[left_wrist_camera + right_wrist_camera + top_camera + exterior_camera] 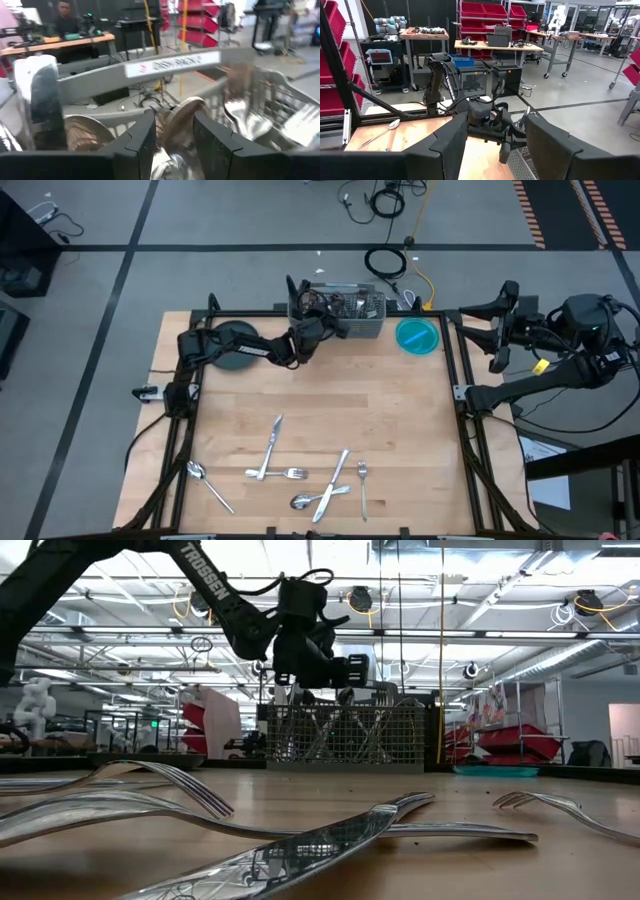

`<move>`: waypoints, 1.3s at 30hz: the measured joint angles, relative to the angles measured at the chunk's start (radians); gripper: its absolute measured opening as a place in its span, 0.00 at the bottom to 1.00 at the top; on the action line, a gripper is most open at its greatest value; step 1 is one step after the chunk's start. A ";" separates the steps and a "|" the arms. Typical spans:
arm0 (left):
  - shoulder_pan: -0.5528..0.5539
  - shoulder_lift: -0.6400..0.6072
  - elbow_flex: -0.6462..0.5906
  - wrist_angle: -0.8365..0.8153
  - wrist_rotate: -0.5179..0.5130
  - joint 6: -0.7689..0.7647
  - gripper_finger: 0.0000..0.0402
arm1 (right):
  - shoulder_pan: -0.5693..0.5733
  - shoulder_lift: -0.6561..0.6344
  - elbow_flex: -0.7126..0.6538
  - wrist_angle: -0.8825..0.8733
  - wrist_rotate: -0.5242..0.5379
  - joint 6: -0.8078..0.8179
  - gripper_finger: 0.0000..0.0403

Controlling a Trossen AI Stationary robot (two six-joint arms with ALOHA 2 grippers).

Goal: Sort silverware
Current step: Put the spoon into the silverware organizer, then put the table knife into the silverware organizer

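The left gripper (pixel 330 322) hangs over the near edge of the grey mesh caddy (pixel 345 310) at the far side of the table (pixel 400 420). Its own wrist camera shows the fingers: they stand parted, with a rounded, blurred piece of metal, maybe a spoon bowl (pixel 182 116), between them, and I cannot tell whether they touch it. From above, the arm covers all of that. From table height the gripper (pixel 330 665) sits just above the caddy's (pixel 345 735) rim, with handles poking up beside it.

The loose silverware (pixel 300 470) lies well away from this gripper, toward the near edge: forks, knives and spoons scattered flat on the wood. The low camera shows only a few of them (pixel 300 830), big and cut off by the frame.

The dark plate (pixel 228 345) is mostly under the left arm. A blue dish (pixel 418 336) sits beside the caddy.

The right gripper (pixel 495 140) waits off the table's far right corner, fingers spread and empty.
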 joint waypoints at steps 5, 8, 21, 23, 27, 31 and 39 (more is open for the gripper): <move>-0.027 -0.149 -0.001 -0.060 0.123 0.010 0.34 | 0.000 0.017 0.001 -0.095 -0.017 0.053 0.46; -0.045 -0.305 0.001 -0.218 0.258 0.024 0.34 | 0.000 0.084 -0.001 -0.254 -0.023 0.157 0.46; -0.169 -0.984 0.001 -1.034 0.585 -0.091 0.35 | 0.116 0.406 -0.335 0.257 -0.395 0.195 0.46; -0.192 -1.047 0.001 -1.112 0.600 -0.139 0.35 | 0.119 0.437 -0.354 0.379 -0.415 0.144 0.46; -0.243 -1.142 0.001 -1.228 0.603 -0.203 0.35 | 0.105 0.520 -0.325 0.507 -0.411 0.064 0.46; -0.300 -1.198 0.001 -1.321 0.610 -0.210 0.35 | 0.111 0.656 -0.241 0.442 -0.410 0.007 0.46; -0.381 -1.223 0.000 -1.391 0.611 -0.209 0.35 | 0.156 0.917 -0.058 0.243 -0.489 -0.116 0.46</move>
